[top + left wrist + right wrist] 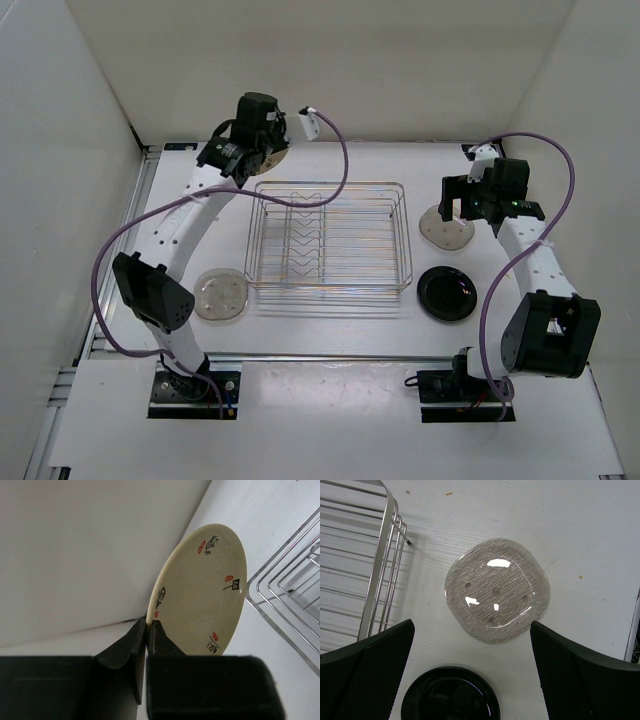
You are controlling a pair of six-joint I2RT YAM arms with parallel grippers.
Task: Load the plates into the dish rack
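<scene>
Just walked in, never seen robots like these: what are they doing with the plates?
Two robot arms are loading plates into a wire dish rack, which holds none yet. The left gripper is shut on the rim of a cream plate with black characters, held on edge by the rack's far left corner. The right gripper hangs open above a translucent ribbed plate on the table. A black plate and a speckled beige plate lie untouched.

Top cam high behind bases, down on whole table; L wrist close on tan plate, rack at right; R wrist straight down, shares rack, black plate w/ top.
</scene>
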